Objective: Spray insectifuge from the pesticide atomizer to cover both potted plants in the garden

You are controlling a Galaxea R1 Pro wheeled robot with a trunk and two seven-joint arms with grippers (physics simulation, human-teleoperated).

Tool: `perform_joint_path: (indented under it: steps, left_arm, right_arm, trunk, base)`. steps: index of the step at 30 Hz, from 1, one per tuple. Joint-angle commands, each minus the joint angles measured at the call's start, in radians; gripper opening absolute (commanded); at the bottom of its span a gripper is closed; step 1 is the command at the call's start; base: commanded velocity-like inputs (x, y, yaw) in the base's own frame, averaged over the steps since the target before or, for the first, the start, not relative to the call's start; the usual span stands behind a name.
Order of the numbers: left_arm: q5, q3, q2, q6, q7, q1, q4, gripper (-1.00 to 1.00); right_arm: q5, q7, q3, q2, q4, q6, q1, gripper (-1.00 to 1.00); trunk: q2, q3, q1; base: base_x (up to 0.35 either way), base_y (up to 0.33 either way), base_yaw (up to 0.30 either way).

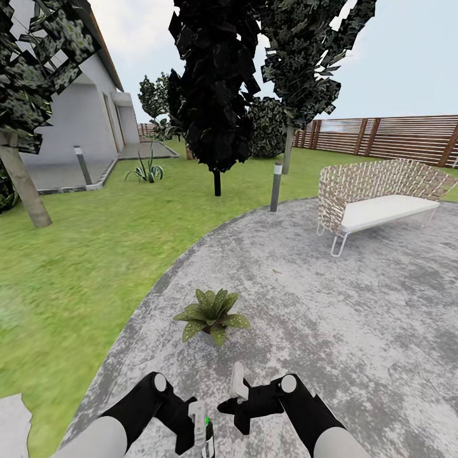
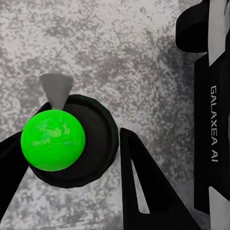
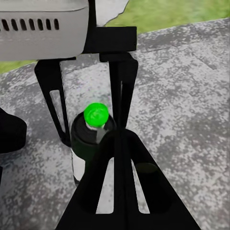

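The left tool (image 1: 191,425) grips the slim, bright green-capped pesticide atomizer (image 1: 205,436) at its body, likely light, rigid and slick; the right tool (image 1: 232,407) hovers beside, its spread unclear, near the grey-potted plant (image 1: 212,313).

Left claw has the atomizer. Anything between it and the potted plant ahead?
Nothing visible. The left claw holds the atomizer low at the patio's near edge, and only bare grey patio lies between it and the potted plant just ahead. The right claw sits beside the bottle, not in that line.
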Motion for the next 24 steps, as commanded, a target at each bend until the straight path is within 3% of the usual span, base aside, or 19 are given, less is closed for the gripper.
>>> perform_joint_path:
  steps: [1,24]
  left_arm:
    - [-0.007,0.0,-0.002,-0.007,-0.002,0.0,-0.001,-1.0]
    - [-0.001,0.006,-0.017,-0.007,-0.01,0.0,-0.017,-1.0]
  right_arm:
    - [0.008,0.001,-0.001,0.0,-0.001,-0.005,0.0,-1.0]
    - [0.008,0.001,-0.002,0.0,-0.001,-0.005,0.0,-1.0]
  trunk:
    - [0.0,-0.001,0.0]
    - [0.0,-0.001,0.0]
  base:
    - [0.0,0.0,0.0]
    - [0.0,0.0,0.0]
